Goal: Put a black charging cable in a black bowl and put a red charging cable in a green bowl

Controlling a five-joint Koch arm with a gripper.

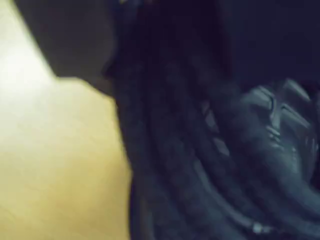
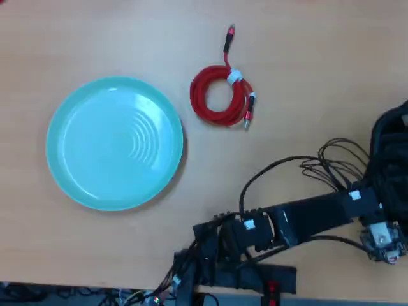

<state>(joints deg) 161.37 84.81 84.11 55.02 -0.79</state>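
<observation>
The black charging cable (image 1: pixel 200 165) fills the blurred wrist view as dark coil loops, with a shiny grey patterned surface at the right. In the overhead view my gripper (image 2: pixel 390 150) is at the far right edge, shut on that black coil (image 2: pixel 381 143). The red charging cable (image 2: pixel 221 95) lies coiled on the table at top centre, with a white tie. The green bowl (image 2: pixel 64 146), a pale turquoise dish, sits at the left and holds nothing. The black bowl is not in the overhead view, and the wrist view is too blurred to make it out.
My arm (image 2: pixel 306 217) runs from its base (image 2: pixel 217 261) at the bottom centre out to the right, with thin black wires (image 2: pixel 338 162) looping above it. The wooden table (image 2: pixel 306 70) shows bare between the red coil and the arm.
</observation>
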